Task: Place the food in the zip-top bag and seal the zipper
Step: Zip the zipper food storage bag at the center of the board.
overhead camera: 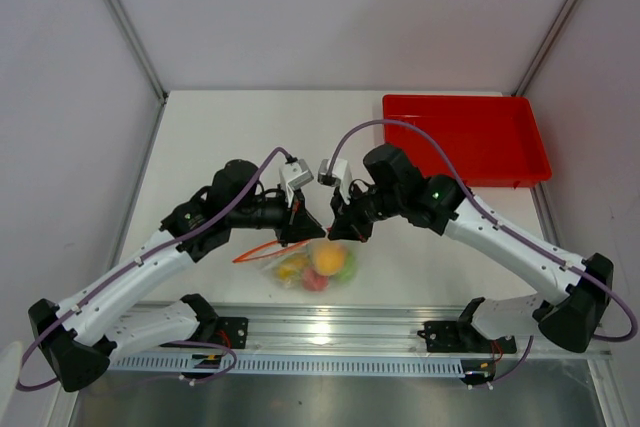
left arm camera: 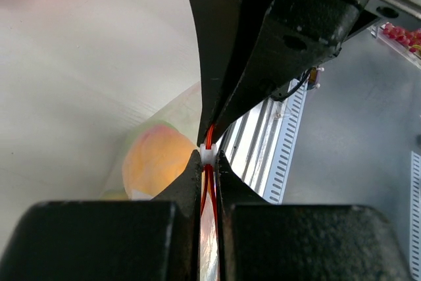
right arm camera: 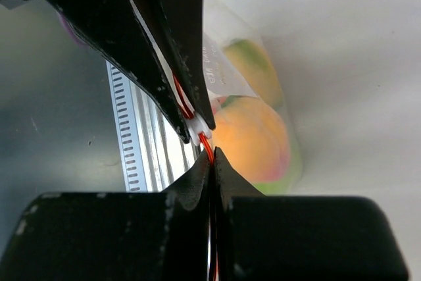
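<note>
Orange-red zipper [left arm camera: 210,185] is what we pinch: left gripper [left arm camera: 208,158] and right gripper [right arm camera: 212,156] both clamp it, fingertips almost touching. Beneath them sits the zip-top bag [overhead camera: 296,269], the food [overhead camera: 330,260] inside, by the near edge of the table [overhead camera: 220,147].

Two grippers [overhead camera: 312,237] [overhead camera: 337,235], one zip-top bag [overhead camera: 280,263], one zipper [overhead camera: 262,252], one red tray [overhead camera: 465,137], at least three fruits [overhead camera: 332,259]

Your bench [overhead camera: 220,147] is a pale, off-white surface with plain panels rising along its left, far and right edges. A red tray [overhead camera: 465,137] sits flat in the far right corner, close to the right edge. Near the middle of the near edge, the zip-top bag [overhead camera: 303,259] rests on the surface with the food [overhead camera: 330,259] inside it, its orange-red zipper [overhead camera: 258,251] trailing toward the left edge. Tray and bag lie well apart.
</note>
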{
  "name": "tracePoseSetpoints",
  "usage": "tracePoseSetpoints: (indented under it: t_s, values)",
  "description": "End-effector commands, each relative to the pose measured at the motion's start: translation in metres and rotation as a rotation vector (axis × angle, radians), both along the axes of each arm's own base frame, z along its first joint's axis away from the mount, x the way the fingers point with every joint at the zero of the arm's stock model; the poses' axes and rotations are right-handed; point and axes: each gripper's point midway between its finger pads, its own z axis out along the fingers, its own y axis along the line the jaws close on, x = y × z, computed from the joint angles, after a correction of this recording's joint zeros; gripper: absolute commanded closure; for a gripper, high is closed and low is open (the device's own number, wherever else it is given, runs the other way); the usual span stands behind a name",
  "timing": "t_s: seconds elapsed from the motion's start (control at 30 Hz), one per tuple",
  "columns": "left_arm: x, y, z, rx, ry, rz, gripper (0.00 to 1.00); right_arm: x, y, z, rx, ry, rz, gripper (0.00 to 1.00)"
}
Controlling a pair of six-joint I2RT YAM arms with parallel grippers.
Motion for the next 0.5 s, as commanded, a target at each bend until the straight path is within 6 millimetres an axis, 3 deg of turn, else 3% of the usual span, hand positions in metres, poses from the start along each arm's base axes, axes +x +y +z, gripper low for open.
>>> tracePoseSetpoints:
  t_s: [0.0, 0.47]
  values:
    - [-0.002, 0.003, 0.007, -0.023, -0.031, -0.003, 0.99, 0.014, -0.003, 0.021, 0.089, -0.047, -0.084, 1.00]
    - [-0.004, 0.008, 0.007, -0.018, -0.040, 0.017, 1.00, 0.020, -0.022, 0.016, 0.124, -0.028, -0.203, 1.00]
